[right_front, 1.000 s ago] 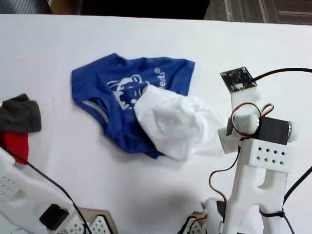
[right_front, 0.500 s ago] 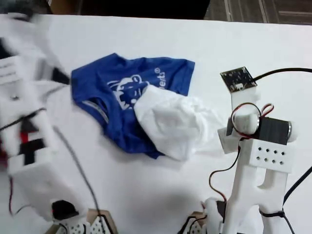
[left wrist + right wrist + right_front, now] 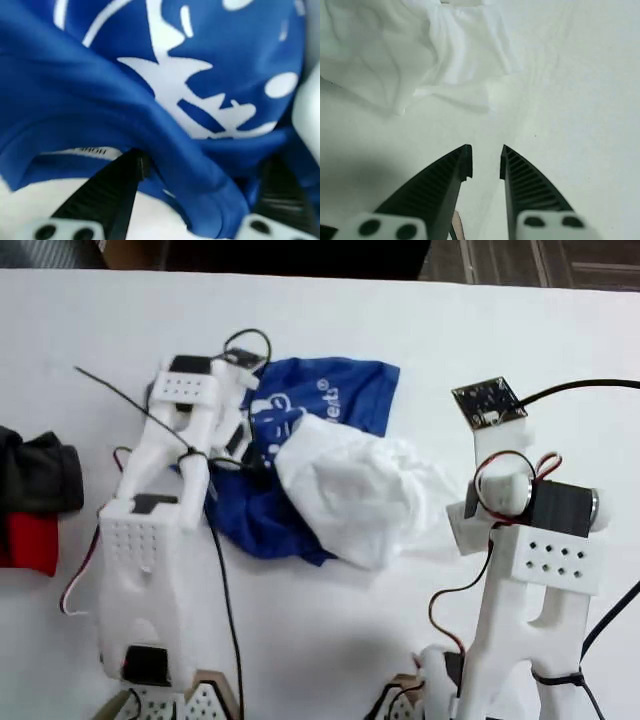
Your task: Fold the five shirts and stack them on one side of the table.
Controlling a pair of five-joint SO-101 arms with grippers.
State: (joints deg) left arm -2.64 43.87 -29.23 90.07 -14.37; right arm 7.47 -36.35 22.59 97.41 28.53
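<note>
Left gripper (image 3: 207, 162) on blue shirt (image 3: 330, 400), jaws wide apart, right gripper (image 3: 484, 161) right of white shirt (image 3: 350, 485), jaws slightly apart

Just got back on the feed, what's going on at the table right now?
The left gripper is down on the blue shirt, open, with a bunch of blue cloth between its fingers. The crumpled white shirt overlaps the blue one. The right gripper sits low over bare table beside the white shirt, slightly open and empty. A dark grey shirt and a red shirt lie at the edge on the left arm's side.
</note>
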